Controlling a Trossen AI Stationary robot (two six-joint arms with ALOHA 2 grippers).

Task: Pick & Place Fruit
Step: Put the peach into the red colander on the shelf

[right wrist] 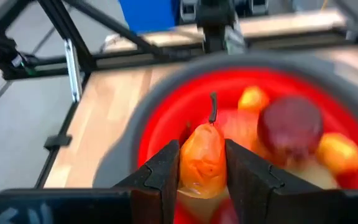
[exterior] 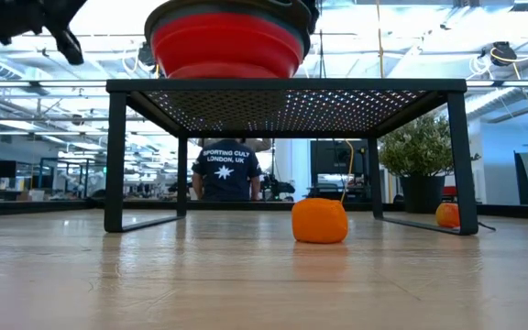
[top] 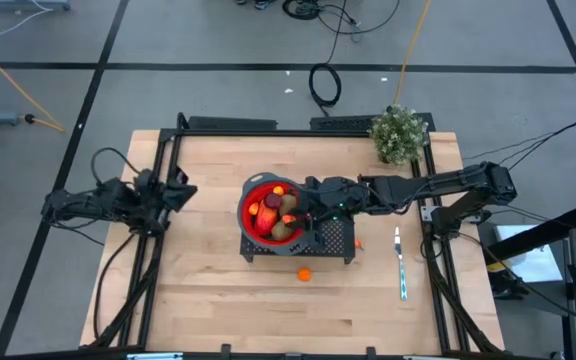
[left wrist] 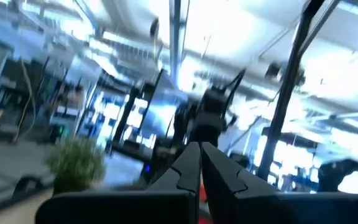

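A red bowl [top: 258, 228] with a grey rim stands on a black mesh stand [top: 333, 240] at the table's middle. It holds several toy fruit, among them a dark red one [right wrist: 289, 124] and yellow-orange ones [right wrist: 253, 98]. My right gripper [right wrist: 202, 171] reaches over the bowl from the right, shut on an orange-yellow pear-shaped fruit [right wrist: 202, 155]. One orange ball [top: 304, 273] lies on the table in front of the stand and another [top: 358, 243] at the stand's right side. My left gripper [left wrist: 201, 158] is shut on nothing, raised at the table's left edge. My right gripper pinches the pear-shaped fruit by its two sides [right wrist: 194, 171] between its two fingers [right wrist: 160, 177]. The fingers come from the table's right, slanting down. The fruit's dark stem [right wrist: 213, 107] points away from the gripper, over the bowl. Whether the fruit rests on the fruit below, I cannot tell.
A leafy potted plant [top: 400, 133] stands at the far right corner. A thin pale-handled utensil [top: 400, 262] lies on the table right of the stand. A person [exterior: 225, 170] stands far behind the table. Bare wood lies along the near edge and at the left.
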